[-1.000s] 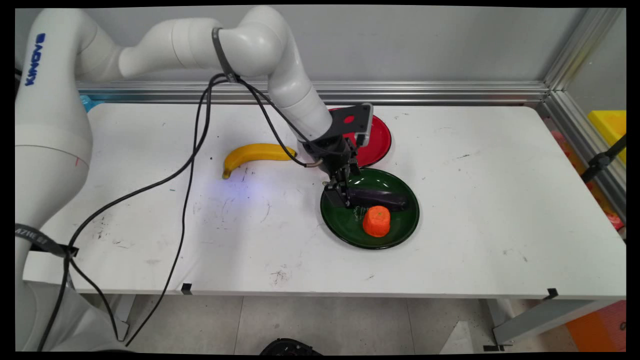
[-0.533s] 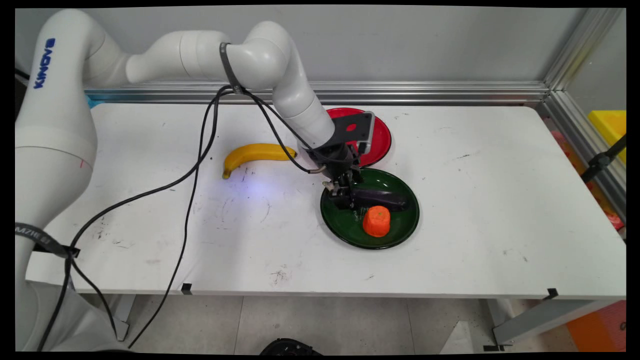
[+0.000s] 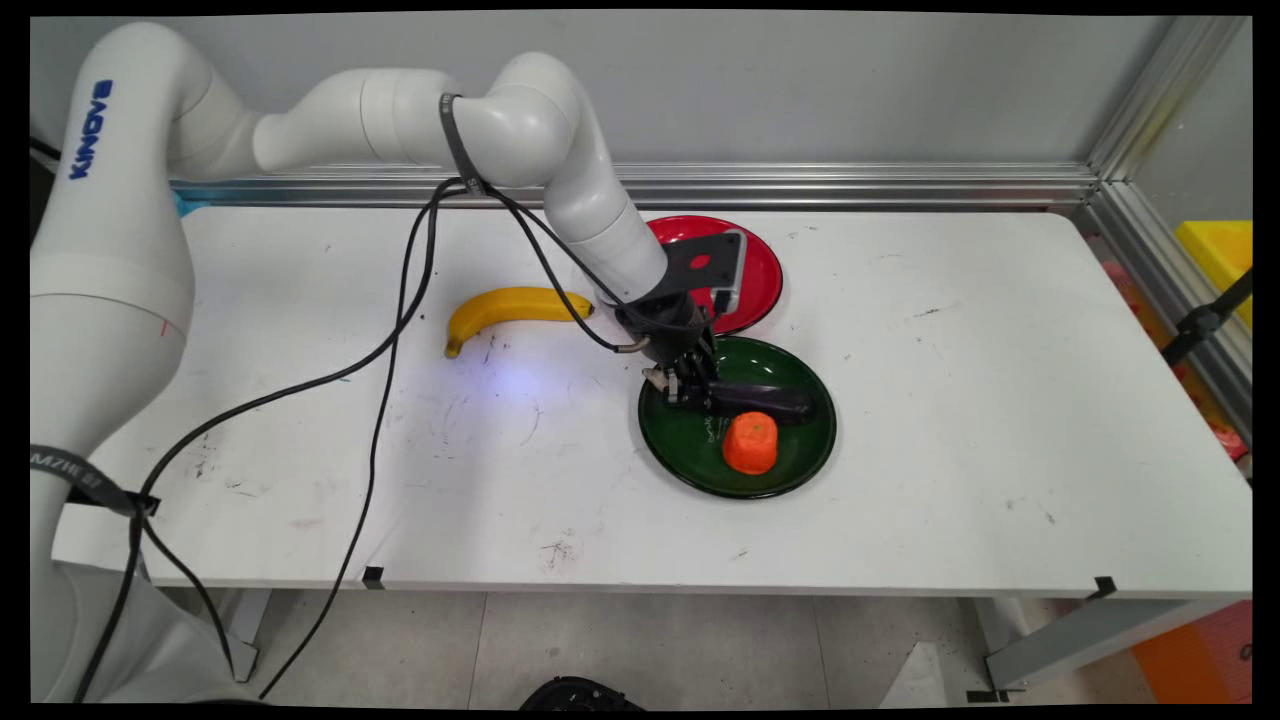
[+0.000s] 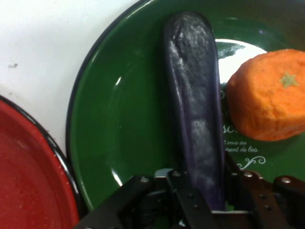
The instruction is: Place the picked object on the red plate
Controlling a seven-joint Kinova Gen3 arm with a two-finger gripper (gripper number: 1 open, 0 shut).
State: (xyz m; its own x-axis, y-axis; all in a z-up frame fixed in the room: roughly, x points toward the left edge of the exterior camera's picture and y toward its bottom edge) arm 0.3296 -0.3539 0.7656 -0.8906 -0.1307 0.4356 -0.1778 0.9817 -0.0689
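The claw (image 4: 202, 198) is clamped on the near end of the purple eggplant (image 4: 195, 100), which lies in the green plate (image 4: 119, 109); an orange (image 4: 269, 93) sits just beside it; gripped so near its end, the eggplant may pivot or slip out.

White bench (image 3: 950, 400), scuffed. Directly on it: yellow banana (image 3: 505, 308) left of centre, red plate (image 3: 752, 270) toward the back, green plate (image 3: 690, 450) just in front of the red one. Banana sits apart from both plates.
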